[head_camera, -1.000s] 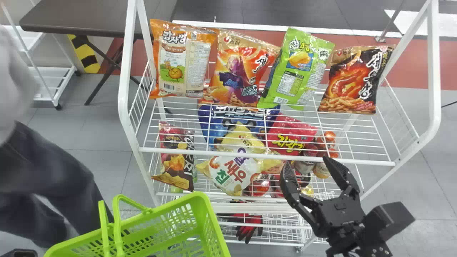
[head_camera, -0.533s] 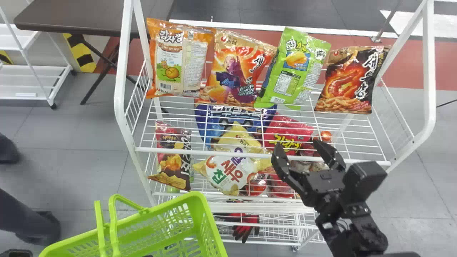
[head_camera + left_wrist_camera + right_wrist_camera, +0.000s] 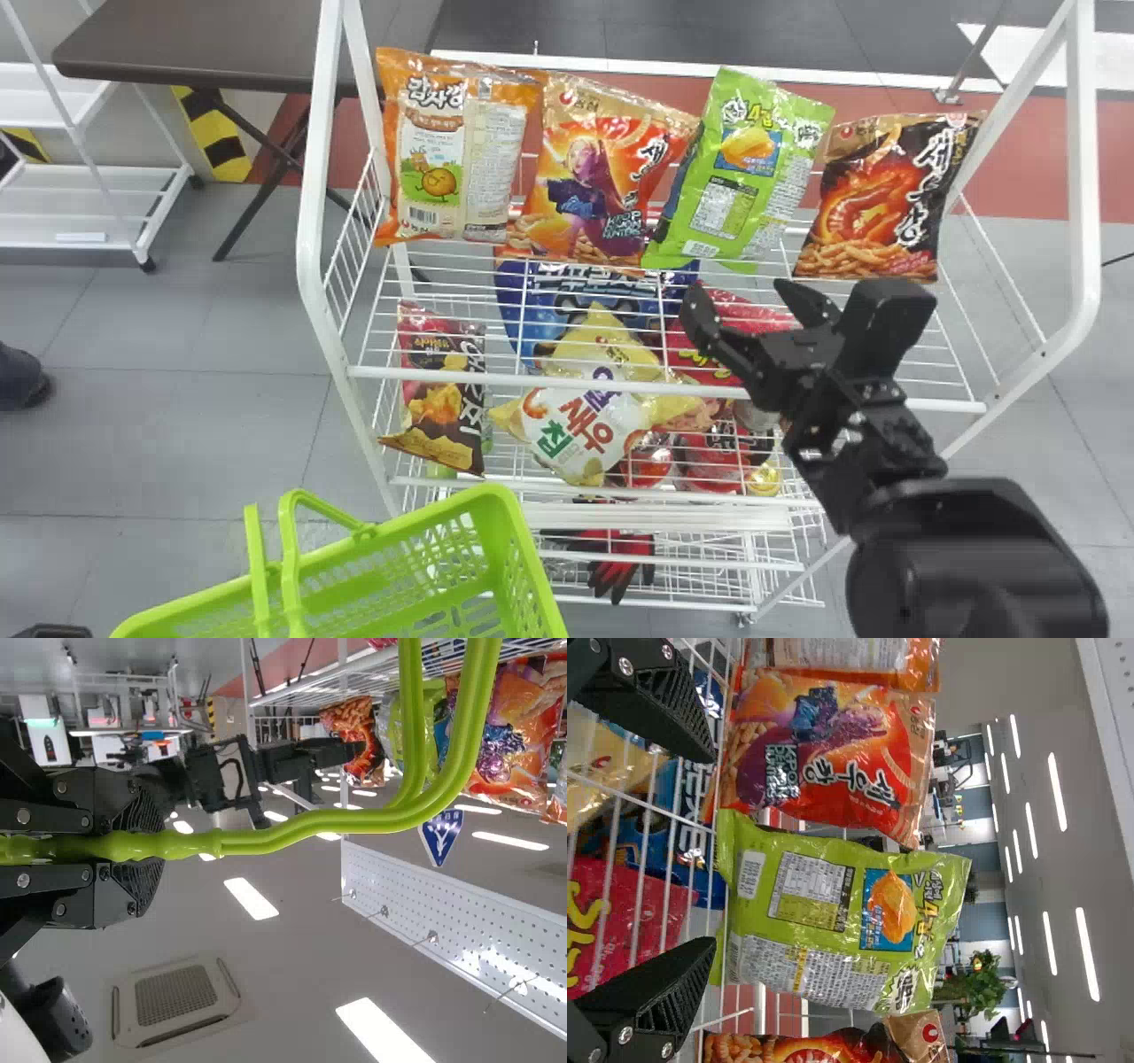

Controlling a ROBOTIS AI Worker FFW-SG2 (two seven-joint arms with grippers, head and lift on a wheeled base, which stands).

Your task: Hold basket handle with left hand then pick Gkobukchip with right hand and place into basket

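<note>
Wire shelf (image 3: 496,379) — right hand (image 3: 737,292) has neared green bag (image 3: 749,177).

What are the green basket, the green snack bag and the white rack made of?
The lime-green slotted basket looks like smooth moulded plastic: even colour, rounded rim. The upright green snack bag looks like glossy film, creased with glints; foil-lined or not, I can't tell. The white wire rack seems coated metal, from its slim, shiny bars.

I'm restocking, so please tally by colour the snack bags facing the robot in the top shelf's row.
Orange: 2 (orange bag and orange-red bag)
Green: 1 (green bag)
Black and red: 1 (black-and-red bag)
Total: 4
</note>
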